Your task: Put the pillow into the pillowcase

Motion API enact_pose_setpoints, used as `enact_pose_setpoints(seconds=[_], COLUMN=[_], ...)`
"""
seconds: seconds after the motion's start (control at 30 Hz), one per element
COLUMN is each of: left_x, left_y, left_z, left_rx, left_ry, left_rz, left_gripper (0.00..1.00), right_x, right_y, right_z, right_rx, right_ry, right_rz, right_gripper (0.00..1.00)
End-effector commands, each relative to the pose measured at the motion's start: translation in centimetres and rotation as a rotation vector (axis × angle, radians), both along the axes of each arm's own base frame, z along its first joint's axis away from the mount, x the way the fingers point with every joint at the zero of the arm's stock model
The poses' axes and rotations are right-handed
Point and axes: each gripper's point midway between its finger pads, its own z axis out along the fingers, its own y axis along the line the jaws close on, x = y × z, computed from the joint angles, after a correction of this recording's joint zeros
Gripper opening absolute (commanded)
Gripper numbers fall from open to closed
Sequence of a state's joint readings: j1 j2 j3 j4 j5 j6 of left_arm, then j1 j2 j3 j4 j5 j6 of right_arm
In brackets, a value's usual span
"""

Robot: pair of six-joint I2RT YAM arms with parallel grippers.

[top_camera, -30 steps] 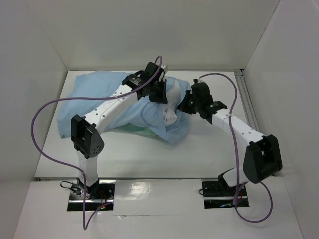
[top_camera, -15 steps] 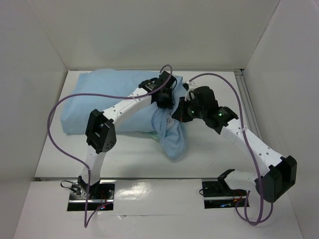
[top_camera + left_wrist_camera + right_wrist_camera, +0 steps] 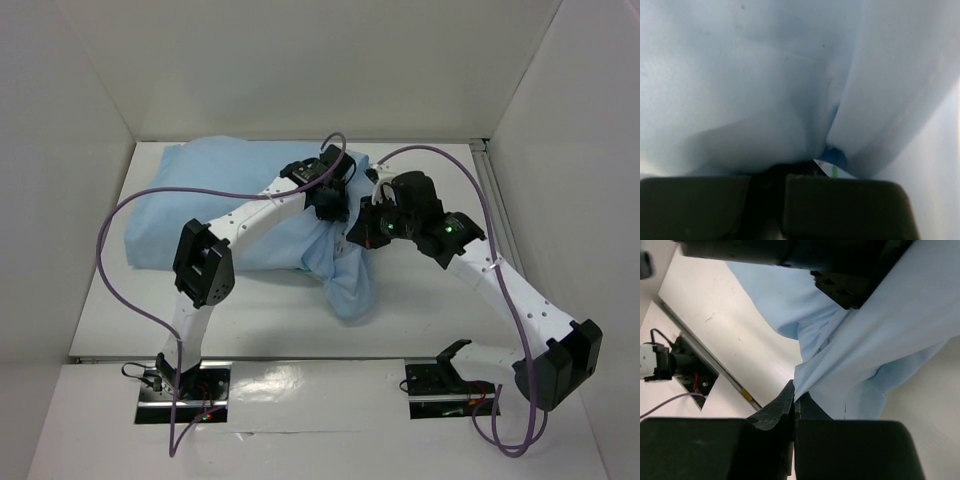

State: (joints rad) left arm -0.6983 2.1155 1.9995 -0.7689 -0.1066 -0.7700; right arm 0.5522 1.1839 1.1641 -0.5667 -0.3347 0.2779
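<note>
The light blue pillowcase lies bulging across the back left of the table, and one end hangs as a crumpled flap near the middle. Only a small white bit of the pillow shows between the grippers in the top view; the left wrist view has only a thin green sliver under the cloth. My left gripper is shut on a fold of the pillowcase, which fills its view around the gripper. My right gripper sits just to the right, and its gripper is shut on the edge of the pillowcase.
White walls close in the table on the left, back and right. A metal rail runs along the right side. Purple cables loop above both arms. In the right wrist view the left arm's black body hangs close overhead.
Both grippers have shifted with the cloth held. The white patch seen at the opening a second ago is mostly covered, and the pillowcase now lies fuller and smoother at the left.
</note>
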Motion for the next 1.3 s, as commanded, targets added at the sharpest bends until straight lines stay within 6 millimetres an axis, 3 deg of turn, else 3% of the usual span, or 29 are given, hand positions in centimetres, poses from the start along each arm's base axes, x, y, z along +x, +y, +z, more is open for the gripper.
enact_pose_setpoints(seconds=[0.0,0.03,0.07,0.13,0.23,0.3,0.33,0.47,0.57,0.6,0.67,0.73,0.77,0.87,0.9,1.0,1.03,1.1,1.2,1.23,1.27], left_x=[4.5,4.2,2.4,1.3,-1.7,-3.0,-3.8,-5.6,-5.7,-5.5,-5.4,-5.5,-5.6,-4.9,-5.1,-5.4,-5.4,-4.9,-5.1,-4.5,-4.8], left_y=[-0.7,-0.5,-0.9,-0.2,0.5,0.8,1.1,1.6,2.0,2.1,2.3,2.2,1.9,2.2,2.3,2.2,2.2,2.5,2.6,2.8,2.8], left_z=[3.5,4.3,6.0,7.5,8.6,9.2,10.6,12.1,12.1,12.0,12.0,11.5,10.9,8.7,8.4,6.4,5.2,4.3,1.6,1.6,1.5], left_rx=[-0.120,-0.139,-0.189,-0.226,-0.225,-0.237,-0.256,-0.292,-0.285,-0.273,-0.263,-0.240,-0.223,-0.144,-0.116,-0.065,-0.049,-0.020,0.026,0.024,0.024], left_ry=[-0.158,-0.157,-0.138,-0.117,-0.047,-0.026,-0.042,-0.042,-0.053,-0.063,-0.071,-0.076,-0.074,-0.067,-0.070,-0.047,-0.025,-0.023,0.033,0.031,0.046], left_rz=[0.055,0.033,-0.040,-0.073,-0.150,-0.178,-0.188,-0.217,-0.207,-0.208,-0.208,-0.212,-0.222,-0.204,-0.195,-0.190,-0.189,-0.172,-0.179,-0.169,-0.175], left_gripper=[0.00,0.00,0.00,0.07,0.31,0.37,0.41,0.38,0.30,0.19,0.12,0.13,0.28,0.70,0.73,0.78,0.78,0.78,0.63,0.31,0.14], right_x=[-2.4,-1.9,-1.9,-1.3,-0.6,-0.6,-0.2,0.3,1.0,1.3,2.2,2.7,3.5,4.4,5.0,5.7,6.1,6.7,7.4,7.5,8.0], right_y=[1.2,1.2,0.9,0.6,0.1,-0.5,-0.8,-2.0,-2.7,-2.8,-4.1,-5.8,-7.2,-7.8,-7.4,-6.1,-5.8,-5.1,-4.6,-4.6,-4.4], right_z=[1.5,-0.6,-2.4,-3.2,-3.6,-3.8,-3.9,-3.9,-1.9,-1.4,-0.3,-0.2,0.2,-0.1,-0.9,-2.0,-2.2,-3.0,-4.0,-4.5,-4.7], right_rx=[0.069,0.034,0.002,-0.007,-0.030,-0.067,-0.087,-0.138,-0.116,-0.115,-0.113,-0.146,-0.151,-0.148,-0.170,-0.179,-0.177,-0.186,-0.199,-0.209,-0.215], right_ry=[0.026,0.074,0.106,0.101,0.084,0.078,0.077,0.059,0.009,-0.005,-0.023,-0.016,-0.026,0.004,0.020,0.068,0.066,0.084,0.094,0.101,0.099], right_rz=[0.033,0.008,-0.006,-0.042,-0.084,-0.092,-0.114,-0.166,-0.230,-0.243,-0.344,-0.454,-0.576,-0.682,-0.680,-0.653,-0.653,-0.641,-0.640,-0.640,-0.647], right_gripper=[0.03,0.03,0.03,0.11,0.53,0.73,0.76,0.76,0.71,0.68,0.56,0.41,0.36,0.33,0.44,0.54,0.62,0.64,0.63,0.61,0.57])
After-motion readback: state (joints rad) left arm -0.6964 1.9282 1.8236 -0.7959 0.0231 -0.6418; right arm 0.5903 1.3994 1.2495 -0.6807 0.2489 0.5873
